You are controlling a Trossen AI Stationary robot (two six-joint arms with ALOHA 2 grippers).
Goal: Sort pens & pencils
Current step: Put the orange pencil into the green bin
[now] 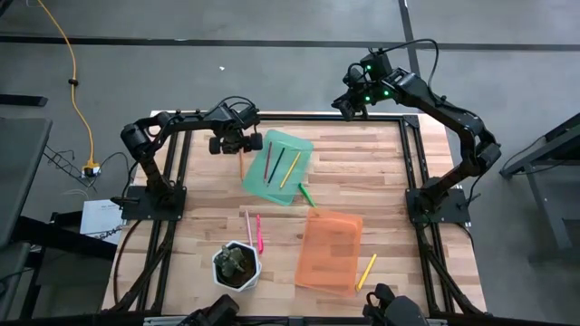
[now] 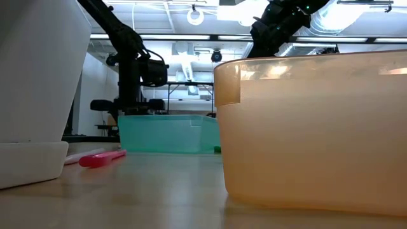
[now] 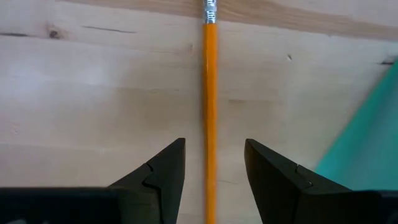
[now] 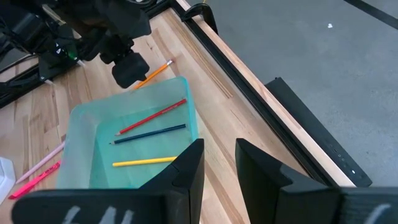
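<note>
Wooden tabletop – an orange pencil lies flat just beside the green tray, its long axis running between the parted, empty fingers of the left gripper directly above. Right gripper waits well apart, open, empty.

From my station I can read no text, label, brand or number on anything in these views. A white sheet of paper lying on the floor beside the left arm's base carries some dark print, but it is too small for me to make out a single word. The orange wooden pencil with the metal ferrule shows no stamp or lettering along its visible side, and the translucent green plastic tray and the translucent orange plastic tray carry no readable markings either.
</note>
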